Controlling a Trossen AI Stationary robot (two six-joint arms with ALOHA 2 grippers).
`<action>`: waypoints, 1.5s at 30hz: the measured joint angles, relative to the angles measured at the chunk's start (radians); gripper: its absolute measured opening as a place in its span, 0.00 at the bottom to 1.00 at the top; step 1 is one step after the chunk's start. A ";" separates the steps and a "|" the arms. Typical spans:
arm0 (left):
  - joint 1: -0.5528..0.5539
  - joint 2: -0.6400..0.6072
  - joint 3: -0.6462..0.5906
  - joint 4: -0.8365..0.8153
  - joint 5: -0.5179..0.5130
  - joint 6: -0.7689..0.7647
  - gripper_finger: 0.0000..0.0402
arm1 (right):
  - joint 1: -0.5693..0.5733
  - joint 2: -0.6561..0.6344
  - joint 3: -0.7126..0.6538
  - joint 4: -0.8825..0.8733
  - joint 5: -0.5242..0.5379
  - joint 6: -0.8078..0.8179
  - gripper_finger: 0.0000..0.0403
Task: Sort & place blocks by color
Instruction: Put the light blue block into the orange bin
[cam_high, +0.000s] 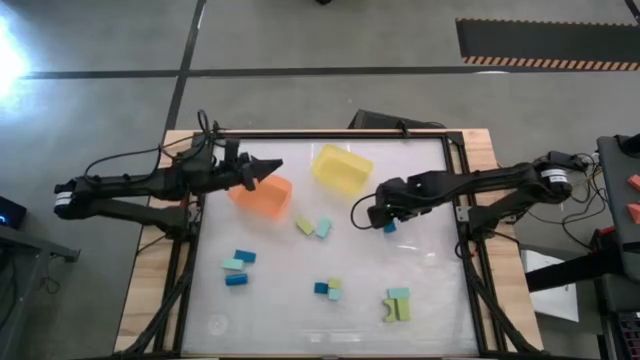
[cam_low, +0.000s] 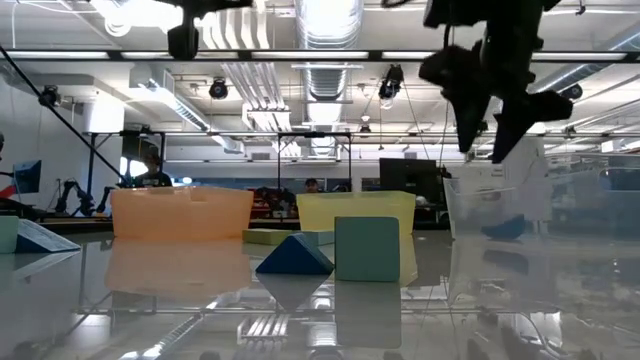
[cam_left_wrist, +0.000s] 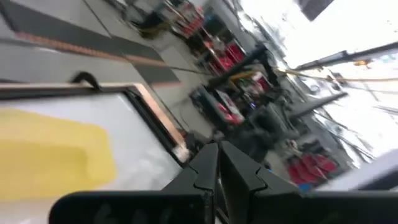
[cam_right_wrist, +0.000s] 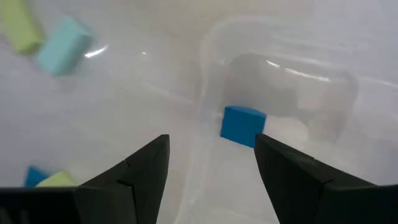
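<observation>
My right gripper (cam_high: 384, 217) (cam_right_wrist: 211, 165) hangs open above a clear tray (cam_right_wrist: 280, 81) right of the yellow tray (cam_high: 342, 167). A blue cube (cam_right_wrist: 242, 126) (cam_high: 390, 227) lies on the clear tray's floor, below and between the fingers, touching neither. My left gripper (cam_high: 270, 166) (cam_left_wrist: 217, 163) is shut and empty, held in the air over the far edge of the orange tray (cam_high: 262, 195). The other blocks lie flat on the table: a yellow-green and teal pair (cam_high: 313, 227), a blue and teal group (cam_high: 238, 267), a mixed cluster (cam_high: 329, 289), and a group of one teal and two yellow-green blocks (cam_high: 397, 304).
In the low view the three trays stand in a row at the table's far side: orange (cam_low: 180, 213), yellow (cam_low: 355, 212), clear (cam_low: 490, 225). A blue wedge (cam_low: 294, 256) and a teal block (cam_low: 366, 249) lie close to that camera. People and lab equipment show beyond the table.
</observation>
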 joint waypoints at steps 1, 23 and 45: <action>-0.012 0.004 0.007 -0.003 0.003 -0.015 0.00 | 0.000 -0.010 0.008 -0.001 0.004 -0.010 0.56; -0.466 0.257 0.322 -0.929 0.498 -0.007 0.00 | 0.000 -0.068 0.066 -0.001 0.059 -0.190 0.56; -0.715 0.466 0.232 -1.255 0.312 0.479 0.00 | 0.000 -0.068 0.064 -0.001 0.061 -0.199 0.56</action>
